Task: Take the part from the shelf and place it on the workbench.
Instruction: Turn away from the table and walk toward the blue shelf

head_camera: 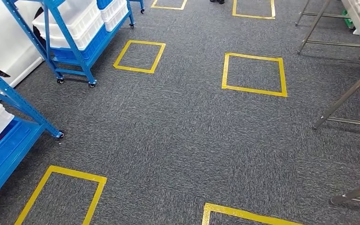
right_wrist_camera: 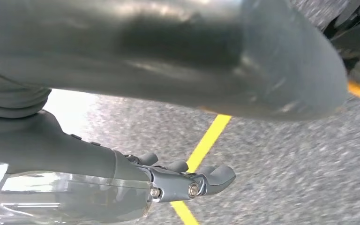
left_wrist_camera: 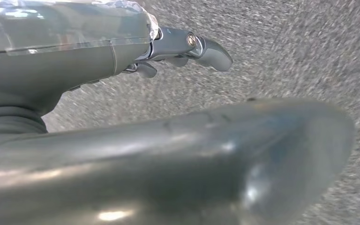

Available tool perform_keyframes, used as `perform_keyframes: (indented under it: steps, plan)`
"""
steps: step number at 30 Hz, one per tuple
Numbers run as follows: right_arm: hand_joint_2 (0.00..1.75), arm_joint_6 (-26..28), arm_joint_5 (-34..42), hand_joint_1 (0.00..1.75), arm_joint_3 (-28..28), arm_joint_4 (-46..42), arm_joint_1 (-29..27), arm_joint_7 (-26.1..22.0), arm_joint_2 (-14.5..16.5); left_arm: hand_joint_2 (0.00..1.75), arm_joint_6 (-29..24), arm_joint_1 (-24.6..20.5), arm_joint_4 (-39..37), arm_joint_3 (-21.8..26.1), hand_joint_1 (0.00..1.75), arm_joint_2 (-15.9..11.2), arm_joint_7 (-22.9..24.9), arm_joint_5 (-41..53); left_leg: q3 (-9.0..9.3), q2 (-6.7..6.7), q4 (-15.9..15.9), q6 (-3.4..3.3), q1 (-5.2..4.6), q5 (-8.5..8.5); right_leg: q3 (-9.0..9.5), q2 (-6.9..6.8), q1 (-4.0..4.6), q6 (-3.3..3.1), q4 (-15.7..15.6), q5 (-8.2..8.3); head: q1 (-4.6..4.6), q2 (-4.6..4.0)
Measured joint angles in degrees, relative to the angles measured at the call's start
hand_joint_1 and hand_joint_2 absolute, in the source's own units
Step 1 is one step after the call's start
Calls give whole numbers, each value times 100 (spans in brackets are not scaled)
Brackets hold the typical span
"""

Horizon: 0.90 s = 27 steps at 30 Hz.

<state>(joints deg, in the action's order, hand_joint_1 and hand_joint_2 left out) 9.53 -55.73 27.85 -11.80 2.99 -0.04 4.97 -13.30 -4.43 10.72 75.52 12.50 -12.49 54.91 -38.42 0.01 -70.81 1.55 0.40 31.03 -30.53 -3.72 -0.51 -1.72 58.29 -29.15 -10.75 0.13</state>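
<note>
Ahead, grey carpet (head_camera: pixel 187 136), yellow tape squares (head_camera: pixel 254 75), blue shelf (head_camera: pixel 70 42).

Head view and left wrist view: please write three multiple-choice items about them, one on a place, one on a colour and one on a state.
1. Where in the head view does the blue metal wheeled shelf with white plastic crates stand?
A. left
B. right
C. centre

2. Which colour are the tape squares on the grey carpet?
A. red
B. yellow
C. white

3. What does the left hand hold?
A. a crate
B. a part
C. nothing

Answers:
1. A, the shelf stands near the left edge.
2. B, the tape is plainly yellow.
3. C, its fingers hang free above the carpet.
</note>
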Motion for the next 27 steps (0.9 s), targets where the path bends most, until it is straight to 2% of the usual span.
perform_keyframes:
  steps: [2, 3, 4, 6, 7, 9, 10, 11, 12, 13, 14, 15, 16, 17, 18, 19, 20, 21, 22, 23, 24, 26, 27]
  plan:
    - [0, 56, -66, 0, 51, 0, -8, 59, -27, 0, 419, 26, 9, 8, 0, -202, -79, -176, 434, 227, 818, -53, -32, -306, 28, -97, 23, 27, 6, -25, 0, 0]
    - [0, 80, -122, 0, 67, 0, -1, 86, -38, 0, 620, 22, 14, 27, 0, -313, -84, -283, 570, 316, 1096, -91, -55, -378, 41, -144, 37, 48, 8, -37, 1, -1]
    - [0, 102, -190, 0, 78, 0, 20, 118, -46, 0, 760, 16, 22, 59, 0, -436, -53, -388, 630, 367, 1240, -127, -79, -395, 51, -191, 49, 72, 9, -48, 1, -1]
    - [0, 125, -381, 0, 74, -2, 122, 207, -38, 0, 833, 16, 40, 166, 0, -645, 92, -589, 618, 271, 1286, -189, -88, -407, 72, -281, 61, 120, -6, -54, 2, -1]
    - [0, 123, -508, 0, 50, -4, 209, 265, -20, 0, 784, 20, 48, 243, 0, -739, 204, -692, 631, 220, 1320, -213, -74, -433, 76, -248, 57, 149, 8, -72, 2, 0]
    - [0, 62, -806, 0, -47, -8, 442, 388, 60, 0, 509, 9, 58, 406, 0, -898, 491, -838, 656, 133, 1387, -270, -35, -499, -48, 5, 41, 192, 294, -273, 6, 0]
    - [0, 2, -952, 0, -115, -9, 575, 453, 117, 0, 295, -7, 63, 477, 0, -955, 661, -865, 659, 90, 1399, -288, -29, -522, -199, 169, 21, 204, 615, -452, 8, 0]
    - [0, -64, -1084, 0, -191, -9, 710, 515, 185, 0, 64, -24, 69, 531, 0, -1003, 840, -866, 648, 41, 1400, -304, -30, -533, -395, 272, 9, 209, 1018, -643, 10, 0]
    - [0, -128, -1193, 0, -271, -9, 836, 567, 258, 0, -145, -36, 73, 567, 0, -1032, 1010, -847, 641, -22, 1398, -309, -33, -539, -581, 314, -3, 215, 1391, -772, 9, 0]
    - [0, -179, -1275, 0, -349, -9, 950, 600, 328, 0, -310, -42, 75, 590, 0, -1047, 1155, -811, 641, -94, 1394, -308, -36, -541, -698, 327, -13, 222, 1612, -791, 9, 0]
    - [0, -222, -1345, 0, -426, -9, 1050, 617, 400, 0, -446, -42, 77, 604, 0, -1056, 1278, -761, 646, -178, 1387, -305, -35, -542, -715, 336, -24, 226, 1614, -689, 10, 0]
    - [0, -258, -1406, 0, -501, -9, 1134, 620, 465, 0, -560, -42, 78, 613, 0, -1052, 1372, -706, 654, -267, 1374, -295, -31, -539, -624, 362, -37, 227, 1388, -485, 9, 0]
    - [0, -285, -1465, 0, -575, -9, 1200, 620, 522, 0, -672, -41, 78, 619, 0, -1039, 1450, -640, 657, -358, 1357, -281, -25, -532, -461, 447, -53, 222, 996, -237, 10, 0]
    - [0, -304, -1517, 0, -646, -9, 1248, 620, 569, 0, -774, -46, 78, 620, 0, -1017, 1510, -584, 648, -444, 1329, -255, -26, -524, -305, 584, -65, 213, 617, -57, 10, -1]
    - [0, -313, -1561, 0, -712, -9, 1286, 622, 617, 0, -871, -55, 78, 620, 0, -989, 1559, -533, 621, -529, 1302, -219, -21, -522, -192, 701, -72, 204, 325, 48, 10, -2]
    - [0, -319, -1600, 0, -773, -9, 1318, 627, 656, 0, -962, -63, 78, 619, 0, -960, 1602, -487, 584, -601, 1285, -180, -12, -528, -138, 788, -69, 192, 158, 81, 10, -1]
    - [0, -323, -1631, 0, -829, -9, 1342, 636, 699, 0, -1048, -66, 78, 618, 0, -933, 1644, -457, 549, -670, 1279, -135, -1, -543, -134, 802, -55, 175, 117, 60, 9, -1]
    - [0, -327, -1660, 0, -880, -9, 1362, 647, 740, 0, -1134, -62, 78, 617, 0, -911, 1688, -430, 520, -737, 1289, -92, 16, -560, -131, 746, -48, 149, 87, 66, 8, 0]
    - [0, -333, -1688, 0, -927, -9, 1374, 665, 770, 0, -1215, -52, 78, 616, 0, -893, 1726, -406, 503, -725, 1283, -61, 28, -559, -120, 681, -47, 111, 54, 83, 9, 0]
    - [0, -343, -1715, 0, -971, -9, 1378, 683, 799, 0, -1292, -44, 78, 616, 0, -875, 1762, -384, 469, -630, 1222, -34, 29, -519, -99, 618, -51, 70, 15, 102, 7, 0]
    - [0, -358, -1741, 0, -1010, -9, 1380, 698, 814, 0, -1359, -47, 78, 614, 0, -862, 1789, -365, 383, -480, 1049, -12, 27, -417, -79, 545, -56, 30, -23, 116, 5, 0]
    - [0, -392, -1779, 0, -1070, -9, 1369, 719, 833, 0, -1449, -76, 78, 607, 0, -838, 1824, -348, 58, -174, 396, 24, 31, -102, -57, 392, -36, -21, -53, 118, 2, 0]
    - [0, -407, -1794, 0, -1093, -9, 1360, 728, 836, 0, -1475, -91, 78, 601, 0, -824, 1835, -347, -128, -116, 35, 44, 42, 35, -55, 305, -23, -32, -52, 109, 3, 0]
